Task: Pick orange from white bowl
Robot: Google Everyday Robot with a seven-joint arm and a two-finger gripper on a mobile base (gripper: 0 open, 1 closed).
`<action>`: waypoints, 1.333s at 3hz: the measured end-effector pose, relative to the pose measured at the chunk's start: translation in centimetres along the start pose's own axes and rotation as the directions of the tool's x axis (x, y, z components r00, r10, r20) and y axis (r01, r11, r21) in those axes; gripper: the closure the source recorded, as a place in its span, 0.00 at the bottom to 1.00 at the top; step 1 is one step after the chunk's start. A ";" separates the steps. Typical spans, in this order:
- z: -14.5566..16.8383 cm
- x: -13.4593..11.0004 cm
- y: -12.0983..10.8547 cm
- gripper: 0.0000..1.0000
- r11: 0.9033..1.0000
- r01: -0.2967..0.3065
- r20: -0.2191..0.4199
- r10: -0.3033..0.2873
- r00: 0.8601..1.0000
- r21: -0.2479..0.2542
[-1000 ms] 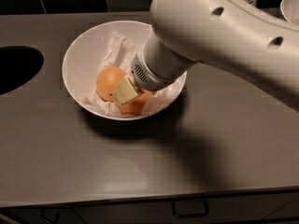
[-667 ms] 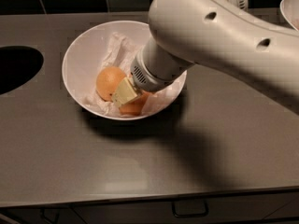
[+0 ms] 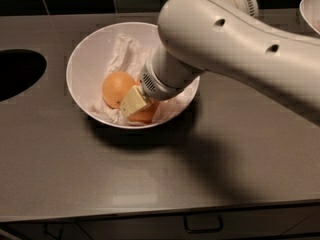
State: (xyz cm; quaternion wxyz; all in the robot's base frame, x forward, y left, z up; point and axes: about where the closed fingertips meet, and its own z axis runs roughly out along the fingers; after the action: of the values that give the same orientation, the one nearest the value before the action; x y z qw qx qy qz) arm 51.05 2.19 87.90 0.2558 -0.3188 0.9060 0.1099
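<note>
The white bowl (image 3: 87, 59) stands on the dark counter, lined with crumpled white paper (image 3: 125, 49). Two oranges lie in it: one (image 3: 116, 87) at the left centre in full view, and a second (image 3: 145, 115) at the front, partly covered by my gripper. My gripper (image 3: 133, 102) reaches down into the bowl from the right. It sits between the two oranges and touches the front one. The wrist hides the rest of the gripper and the right half of the bowl.
A dark round opening (image 3: 17, 74) is sunk in the counter at the left. A second, partly seen white bowl (image 3: 311, 9) sits at the top right edge. The counter's front edge runs above a drawer handle (image 3: 202, 226). My arm's shadow falls right of the bowl.
The upper arm has swung a little, showing more of its far end at the top. The gripper stays in the bowl at the same spot. The oranges have not moved.
</note>
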 end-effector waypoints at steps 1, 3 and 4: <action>0.5 0.0 0.1 0.28 1.000 -0.001 -0.003 0.001 1.000 -0.006; 1.4 0.2 0.2 0.28 1.000 -0.003 -0.009 0.003 1.000 -0.021; 1.7 0.2 0.2 0.28 1.000 -0.004 -0.014 0.003 1.000 -0.028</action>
State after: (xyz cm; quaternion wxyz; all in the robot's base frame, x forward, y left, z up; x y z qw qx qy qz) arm 51.41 2.88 86.36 0.2451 -0.3216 0.9066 0.1207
